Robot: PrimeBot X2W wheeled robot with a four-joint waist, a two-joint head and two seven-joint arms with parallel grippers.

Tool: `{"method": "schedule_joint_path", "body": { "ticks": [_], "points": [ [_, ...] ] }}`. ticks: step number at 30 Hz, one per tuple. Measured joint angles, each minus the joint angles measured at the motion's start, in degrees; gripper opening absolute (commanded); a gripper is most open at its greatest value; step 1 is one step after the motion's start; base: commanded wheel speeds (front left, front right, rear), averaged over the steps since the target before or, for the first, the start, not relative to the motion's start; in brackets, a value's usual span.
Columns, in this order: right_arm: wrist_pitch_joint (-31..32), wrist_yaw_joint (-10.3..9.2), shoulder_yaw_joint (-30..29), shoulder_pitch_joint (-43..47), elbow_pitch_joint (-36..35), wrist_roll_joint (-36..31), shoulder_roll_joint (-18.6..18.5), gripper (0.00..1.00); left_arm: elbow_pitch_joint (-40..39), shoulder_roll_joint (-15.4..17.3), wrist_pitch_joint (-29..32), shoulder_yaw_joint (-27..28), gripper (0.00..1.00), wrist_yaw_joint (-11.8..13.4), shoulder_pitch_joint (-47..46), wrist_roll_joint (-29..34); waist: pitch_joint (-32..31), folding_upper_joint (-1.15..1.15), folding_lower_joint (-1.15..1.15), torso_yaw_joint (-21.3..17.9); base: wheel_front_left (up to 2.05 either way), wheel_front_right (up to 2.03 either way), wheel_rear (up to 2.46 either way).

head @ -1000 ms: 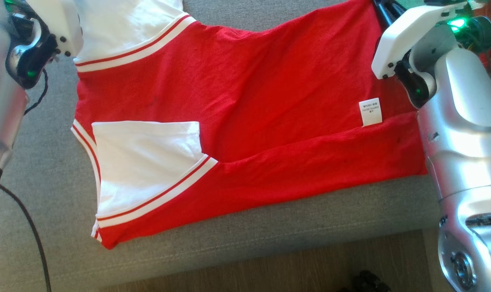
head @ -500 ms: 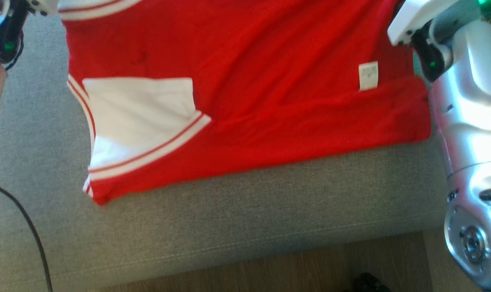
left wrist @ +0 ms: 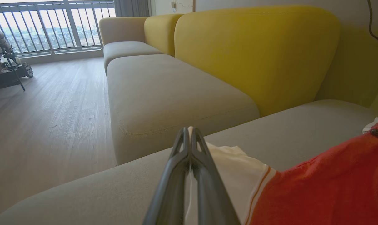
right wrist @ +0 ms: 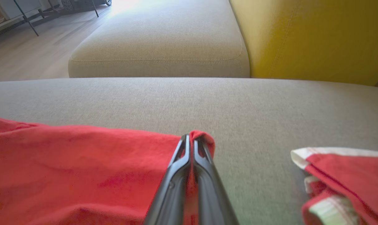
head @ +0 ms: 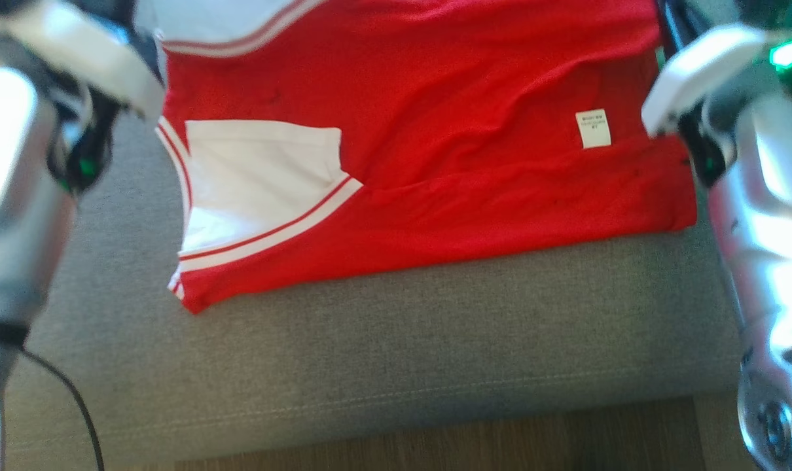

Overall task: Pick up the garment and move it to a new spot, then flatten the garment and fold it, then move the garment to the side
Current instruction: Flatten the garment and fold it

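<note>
Partly lifted off the grey fabric sofa cushion (head: 396, 353), the red T-shirt with white sleeves (head: 435, 98) is held at both ends. The left gripper (left wrist: 189, 129) has its two dark fingers pressed together on the white sleeve cloth, and a thin bit of white shows between them. The right gripper (right wrist: 191, 137) is closed too. It pinches the red edge of the shirt, and a little red fold pokes up past the tips.

The shirt stretches long-ways from the cushion's left side to its right side. Its white sleeves and striped bands point to the left side of the cushion. Its plain red bottom part, with a small white tag (head: 593, 128), points to the right side. A long strip of the shirt near the front of the cushion is folded over on top.

The near edge of the shirt runs a bit slanted, closer to the cushion's front at the left end. Between that edge and the cushion's front seam is a wide band of bare grey cloth. Past the front of the cushion is brown wooden floor (head: 435, 445). Behind the cushion stands a yellow padded backrest (left wrist: 254, 53). Also on the cushion, apart from the pinched edge, lies another bunch of red cloth with pale trim (right wrist: 342, 184).
</note>
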Motion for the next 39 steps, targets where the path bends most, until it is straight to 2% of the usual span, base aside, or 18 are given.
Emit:
{"method": "schedule_joint_path", "body": {
  "ticks": [4,12,13,20,25,26,27,28,29,30,31,32,33,37,39],
  "points": [
    [0.3,0.00,1.2,5.6,-2.5,2.3,-1.7,0.00,-8.8,2.3,0.0,2.6,0.00,2.7,8.9,-0.2,-2.4,0.00,0.00,0.9,0.00,0.00,0.00],
    [5.4,0.00,1.5,16.1,-12.0,6.0,-5.4,0.00,-25.5,6.1,-0.3,5.9,0.00,9.4,26.5,-2.4,-6.1,0.00,0.00,2.7,0.00,0.00,0.00],
    [5.4,0.00,1.5,16.1,-12.0,6.0,-5.4,0.00,-25.5,6.1,-0.3,5.9,0.00,9.4,26.5,-2.4,-6.1,0.00,0.00,2.7,0.00,0.00,0.00],
    [11.0,0.00,-1.6,25.9,-22.0,7.2,-5.6,0.00,-35.2,7.4,-0.1,6.1,0.00,15.1,39.8,-5.5,-6.5,0.00,0.00,4.1,0.00,0.00,0.00],
    [14.5,0.00,-3.7,30.7,-28.1,7.2,-5.2,0.00,-36.4,6.9,-0.1,5.9,0.00,16.2,43.6,-7.1,-5.8,0.00,0.00,4.5,0.00,0.00,0.00],
    [15.2,0.00,-3.9,31.4,-29.1,7.2,-5.1,0.04,-36.2,6.6,-0.1,5.8,0.00,16.3,44.0,-7.2,-5.7,0.00,0.00,4.5,0.00,0.00,0.00],
    [15.8,0.00,-4.2,32.0,-30.0,7.1,-4.7,0.18,-35.9,6.2,-0.1,5.6,0.00,16.4,44.4,-7.3,-5.6,0.00,0.00,4.5,0.00,0.00,0.00],
    [16.3,0.00,-4.4,32.4,-30.9,6.9,-4.4,0.47,-35.4,5.7,-0.1,5.6,0.00,16.4,44.6,-7.6,-5.5,0.00,0.00,4.5,0.00,0.00,0.00],
    [16.9,0.00,-4.6,32.6,-31.7,6.7,-4.0,0.98,-34.7,5.2,-0.1,5.5,0.00,16.4,44.8,-7.7,-5.3,0.00,0.00,4.5,0.00,0.00,0.00],
    [17.1,0.00,-4.9,32.8,-32.6,6.4,-3.7,1.00,-33.9,4.7,-0.1,5.5,0.33,16.3,44.8,-7.7,-5.2,0.00,0.00,4.4,0.00,0.00,0.00],
    [17.2,0.00,-5.1,32.8,-33.4,6.1,-3.4,1.00,-33.2,4.1,-0.1,5.6,0.46,16.0,44.8,-7.9,-5.2,0.00,0.00,4.4,0.00,0.00,0.00],
    [17.4,0.00,-5.3,32.8,-34.2,5.8,-3.2,1.00,-32.5,3.5,-0.1,5.7,0.79,16.0,44.8,-8.0,-5.2,0.00,0.00,4.4,0.00,0.00,0.00],
    [17.3,0.00,-5.6,33.0,-35.1,5.6,-2.9,1.00,-31.9,3.1,-0.1,5.7,1.00,16.0,44.8,-7.9,-5.3,0.00,0.00,4.3,0.00,0.00,0.00],
    [17.3,0.00,-7.4,35.3,-39.4,5.4,-1.4,1.00,-31.6,0.6,-0.1,7.5,1.00,16.3,45.3,-6.5,-6.6,0.00,0.00,4.2,0.00,0.00,0.00],
    [17.3,0.00,-8.8,37.5,-41.1,5.4,-0.2,1.00,-31.8,-1.0,-0.1,9.7,1.00,17.8,47.0,-6.4,-7.3,0.00,0.00,4.1,0.00,0.00,0.00]
  ]
}}
